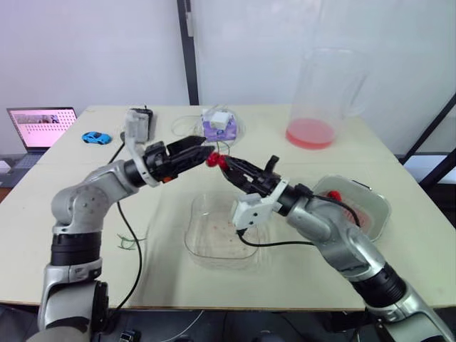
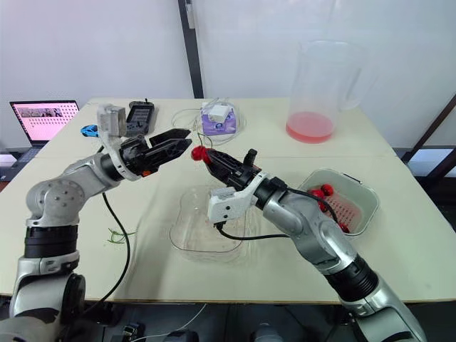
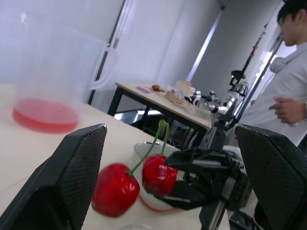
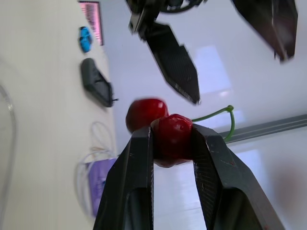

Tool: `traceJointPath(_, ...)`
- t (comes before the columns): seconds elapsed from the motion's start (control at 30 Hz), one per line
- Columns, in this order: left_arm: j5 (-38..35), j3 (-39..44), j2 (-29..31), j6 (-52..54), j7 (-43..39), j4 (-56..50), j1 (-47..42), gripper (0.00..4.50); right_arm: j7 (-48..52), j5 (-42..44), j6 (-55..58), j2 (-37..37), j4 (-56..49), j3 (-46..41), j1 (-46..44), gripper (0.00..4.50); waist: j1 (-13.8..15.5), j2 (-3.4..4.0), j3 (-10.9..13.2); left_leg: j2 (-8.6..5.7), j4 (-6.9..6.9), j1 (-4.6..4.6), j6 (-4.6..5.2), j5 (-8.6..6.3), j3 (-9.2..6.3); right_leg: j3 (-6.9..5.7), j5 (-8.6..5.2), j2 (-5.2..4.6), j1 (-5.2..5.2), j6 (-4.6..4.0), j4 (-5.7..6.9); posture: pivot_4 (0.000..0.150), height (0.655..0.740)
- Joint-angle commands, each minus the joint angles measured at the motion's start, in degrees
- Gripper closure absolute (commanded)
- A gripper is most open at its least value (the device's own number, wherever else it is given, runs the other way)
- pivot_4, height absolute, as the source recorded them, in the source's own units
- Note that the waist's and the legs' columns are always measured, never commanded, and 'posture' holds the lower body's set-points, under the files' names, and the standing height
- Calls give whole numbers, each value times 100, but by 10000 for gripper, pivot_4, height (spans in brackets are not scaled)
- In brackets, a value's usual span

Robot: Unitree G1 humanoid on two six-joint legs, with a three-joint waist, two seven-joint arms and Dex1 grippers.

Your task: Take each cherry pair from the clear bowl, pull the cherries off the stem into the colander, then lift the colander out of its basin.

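A pair of red cherries (image 1: 216, 160) on a green stem (image 4: 216, 115) hangs in the air above the table, behind the clear bowl (image 1: 221, 235). My right gripper (image 4: 172, 143) is shut on one cherry (image 4: 172, 138); the other cherry (image 4: 144, 114) hangs free beside it. My left gripper (image 1: 206, 147) is open, its two fingers (image 3: 76, 177) spread wide on either side of the pair without touching it. The clear bowl looks empty apart from specks. To the right, the colander in its basin (image 2: 367, 194) holds loose cherries (image 2: 320, 191).
A tall clear pitcher (image 1: 320, 92) with pink liquid stands at the back right. A purple box (image 1: 216, 127), a phone (image 2: 140, 115), a blue toy car (image 1: 95, 137) and a laptop (image 1: 43, 127) line the back left. A person (image 3: 288, 96) stands beyond the table.
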Motion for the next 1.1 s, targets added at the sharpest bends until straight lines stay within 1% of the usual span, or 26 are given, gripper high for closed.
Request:
traceJointPath(0.03,38,-88,-4,-15,-77,-12,-287,0,-269,-300,-134,180,-96,-156,-50,33614,0,0,0,0,0,0,0,0,0,0,0,0,0,0,0,1500,7332)
traceJointPath(0.2,161,-228,11,3,-108,77,-466,0,-243,-366,-227,328,-63,-155,-65,33614,-2,0,0,0,0,0,-2,1,0,0,0,0,2,0,0,1500,7332)
traceJointPath(0.4,176,-208,8,9,-131,103,-572,0,-149,-370,-283,452,-71,-159,-46,33614,-1,0,0,0,0,0,-2,1,-1,0,0,0,2,0,0,1500,7332)
traceJointPath(0.43,187,-206,5,0,-133,120,-583,5366,-141,-371,-291,459,-69,-163,-46,34162,-1,0,0,0,0,0,-2,1,-1,0,0,0,2,0,0,1500,7332)
traceJointPath(0.47,184,-198,2,-2,-139,122,-585,8270,-131,-373,-295,470,-74,-167,-44,34162,-1,0,0,0,1,1,-2,1,-1,0,0,-1,2,0,0,1500,7332)
traceJointPath(0.5,161,-196,-9,10,-166,121,-587,13051,-116,-365,-300,478,-71,-170,-41,34162,-1,0,0,0,1,0,-2,1,0,0,0,-1,3,0,0,1500,7332)
traceJointPath(0.6,173,-253,-6,15,-317,99,-513,28069,-79,-335,-312,496,-52,-175,-36,34162,-2,0,0,0,1,0,-2,1,-1,0,0,-1,3,0,0,1500,7332)
traceJointPath(0.63,178,-251,-2,16,-345,102,-493,34426,-72,-334,-311,502,-49,-175,-33,34162,-2,0,0,0,1,1,-2,1,-1,0,0,-1,3,0,0,1500,7332)
traceJointPath(0.7,158,-233,-6,40,-387,111,-486,44498,-60,-338,-307,510,-46,-182,-29,34162,-2,0,0,0,1,0,-2,1,-1,0,0,-1,3,0,0,1500,7332)
traceJointPath(0.97,189,-236,-19,45,-520,157,-485,44498,136,-147,-244,506,-55,-250,38,34162,-1,0,0,0,1,1,-2,1,-1,0,0,-1,3,0,0,1500,7332)
traceJointPath(1.0,190,-236,-25,44,-527,163,-490,45000,179,-106,-237,505,-62,-266,49,28074,-1,0,0,0,1,0,-2,1,0,0,0,-1,3,0,0,1500,7332)
traceJointPath(1.03,199,-241,-31,35,-539,178,-497,45000,235,-68,-217,495,-78,-290,62,25743,-1,0,0,0,1,0,-2,1,-1,0,0,-1,3,0,0,1500,7332)
traceJointPath(1.1,237,-250,-40,1,-567,238,-529,45000,479,102,-120,393,-254,-431,181,16074,0,0,0,0,1,0,-2,1,0,0,0,-1,3,0,0,1500,7332)
